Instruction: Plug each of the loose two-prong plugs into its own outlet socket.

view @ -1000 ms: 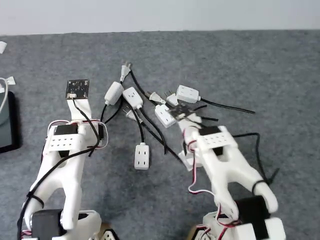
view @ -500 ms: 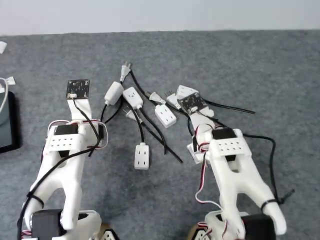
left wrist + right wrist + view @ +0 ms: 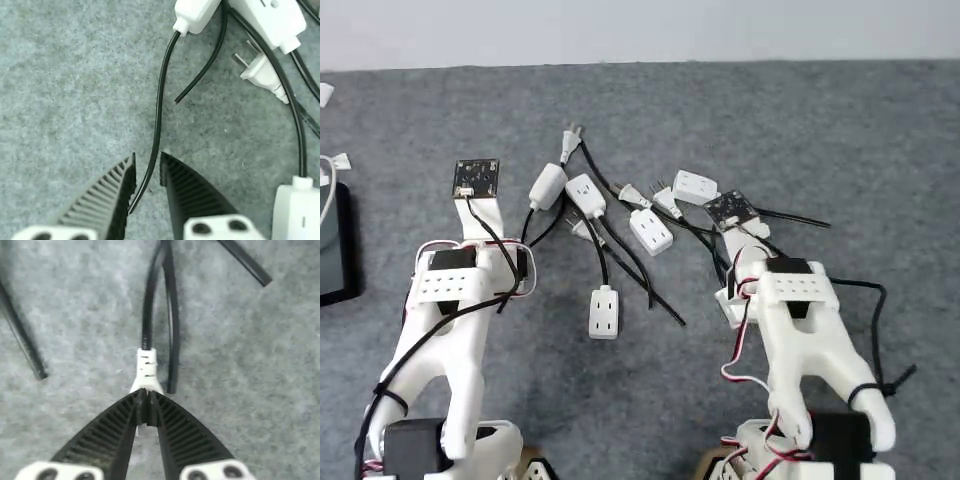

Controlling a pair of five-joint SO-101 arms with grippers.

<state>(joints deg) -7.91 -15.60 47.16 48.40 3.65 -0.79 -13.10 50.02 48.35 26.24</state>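
Black ribbed fingers (image 3: 110,430) of our right gripper (image 3: 146,401) are clamped on a white plug (image 3: 147,367) over the grey carpet (image 3: 260,365). Our left gripper (image 3: 147,170) stands slightly parted, a black cord (image 3: 162,95) between its jaws; a white outlet socket (image 3: 604,311) lies between the arms.

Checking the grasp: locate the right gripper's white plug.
Right wrist view: the white plug is pinched at the tips of the right gripper, black cord leading away; in the high view that arm is beside the rightmost outlet socket.
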